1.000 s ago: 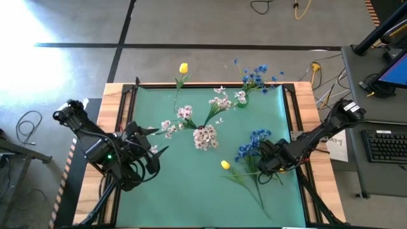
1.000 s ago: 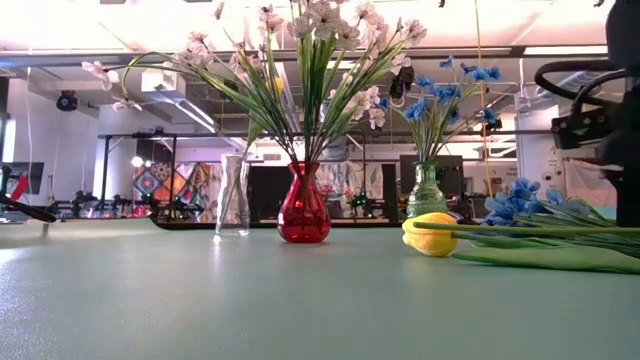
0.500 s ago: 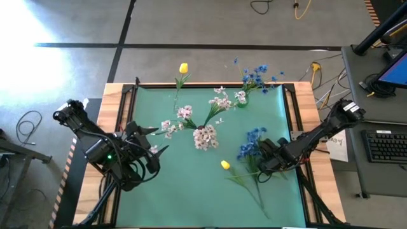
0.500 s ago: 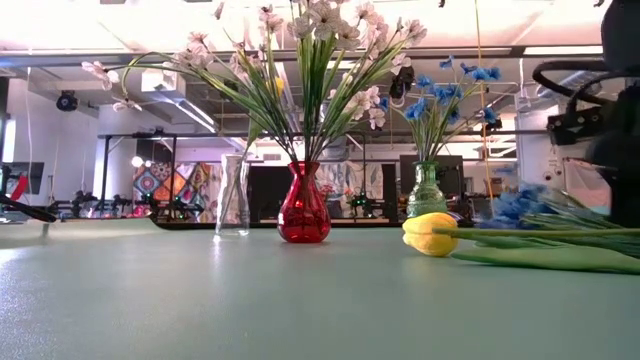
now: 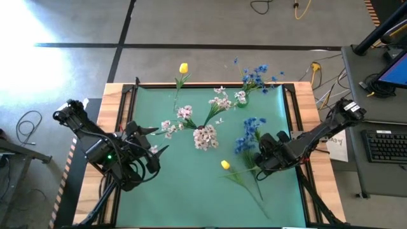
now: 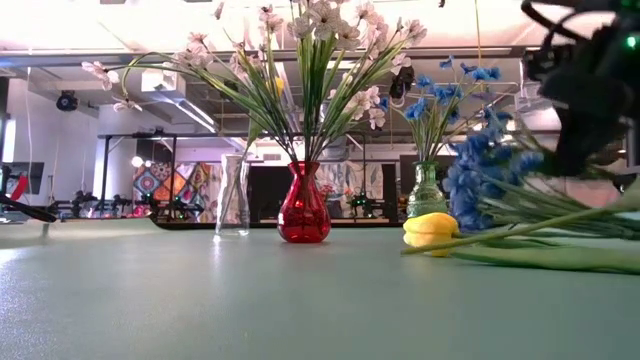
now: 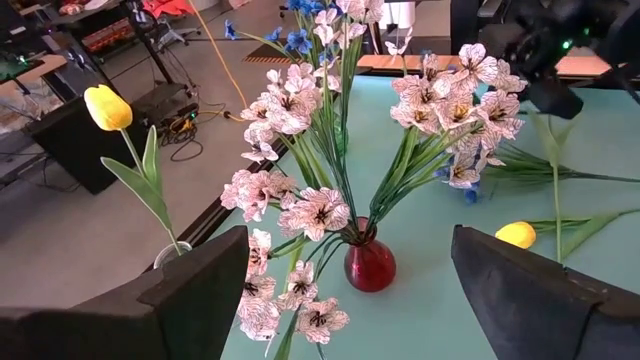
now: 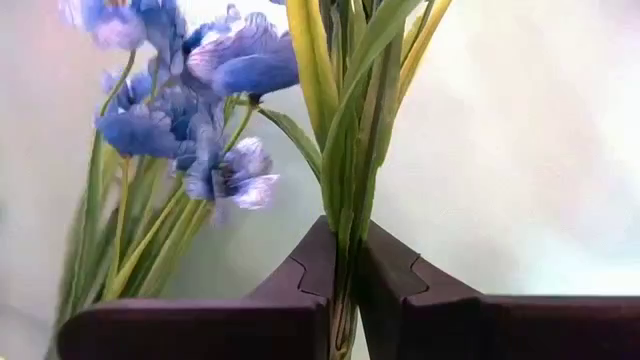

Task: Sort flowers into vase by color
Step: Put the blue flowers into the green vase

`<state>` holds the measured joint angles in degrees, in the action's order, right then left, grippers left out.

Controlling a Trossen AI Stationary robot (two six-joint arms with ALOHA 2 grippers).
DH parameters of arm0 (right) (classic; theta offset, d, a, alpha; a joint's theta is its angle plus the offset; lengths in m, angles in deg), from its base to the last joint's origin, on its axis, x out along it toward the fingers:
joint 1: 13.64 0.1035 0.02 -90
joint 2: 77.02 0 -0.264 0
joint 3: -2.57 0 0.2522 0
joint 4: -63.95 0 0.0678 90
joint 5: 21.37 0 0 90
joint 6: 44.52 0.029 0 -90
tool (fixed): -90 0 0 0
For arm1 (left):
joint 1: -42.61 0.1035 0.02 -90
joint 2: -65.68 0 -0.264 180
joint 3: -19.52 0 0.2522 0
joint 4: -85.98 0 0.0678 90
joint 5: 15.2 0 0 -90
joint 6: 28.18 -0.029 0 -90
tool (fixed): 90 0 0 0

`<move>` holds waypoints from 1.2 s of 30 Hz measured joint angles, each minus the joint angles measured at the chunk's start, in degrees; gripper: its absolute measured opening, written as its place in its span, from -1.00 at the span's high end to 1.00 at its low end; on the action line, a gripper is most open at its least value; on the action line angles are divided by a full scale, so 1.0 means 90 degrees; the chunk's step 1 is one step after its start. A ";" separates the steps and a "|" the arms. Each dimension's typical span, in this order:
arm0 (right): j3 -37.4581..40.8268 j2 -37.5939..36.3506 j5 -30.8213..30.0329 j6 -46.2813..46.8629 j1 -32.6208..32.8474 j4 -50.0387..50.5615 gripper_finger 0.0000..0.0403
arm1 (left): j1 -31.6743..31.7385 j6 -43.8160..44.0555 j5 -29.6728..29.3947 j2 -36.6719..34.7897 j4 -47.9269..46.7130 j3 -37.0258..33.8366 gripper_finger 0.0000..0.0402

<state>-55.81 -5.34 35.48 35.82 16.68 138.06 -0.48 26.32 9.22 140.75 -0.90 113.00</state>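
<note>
Open near half, crowded far half

On the desk [image 5: 127,102], the green mat from 6 to 9 o'clock lies bare, giving free passage at the left and near edge. The far edge is blocked: a clear vase with a yellow tulip [image 5: 183,68] at 11, the red vase [image 6: 304,204] of pinkish-white blossoms at centre toward 12, the green vase [image 6: 426,190] with blue flowers at 1. At 4 o'clock a loose yellow tulip [image 5: 225,165] and green stems lie flat beside the right end effector [image 5: 259,160], clamped on the blue spray [image 5: 248,135].
</note>
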 joint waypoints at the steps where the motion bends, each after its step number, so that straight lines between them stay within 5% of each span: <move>1: -0.0133 -0.0002 -0.0046 -0.0007 0.0000 0.0167 0.90 | 0.0000 0.0000 0.0000 0.0000 0.0000 0.0000 -0.65; 10: -0.1641 -0.0007 -0.0300 -0.0869 0.0000 0.1105 0.91 | 0.0000 0.0000 0.0000 0.0000 0.0000 0.0000 -0.65; 24: -0.3198 -0.0078 -0.1800 -0.2174 0.0207 0.1175 0.91 | 0.0000 0.0000 0.0002 0.0000 0.0002 0.0000 -0.65; 36: -0.3308 -0.0501 -0.4145 -0.1749 0.1329 0.1274 0.91 | 0.0000 0.0005 0.0007 0.0000 0.0008 0.0000 -0.65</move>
<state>-85.58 -9.85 -1.82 20.07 28.65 149.52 -0.48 26.36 9.28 140.75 -0.83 113.00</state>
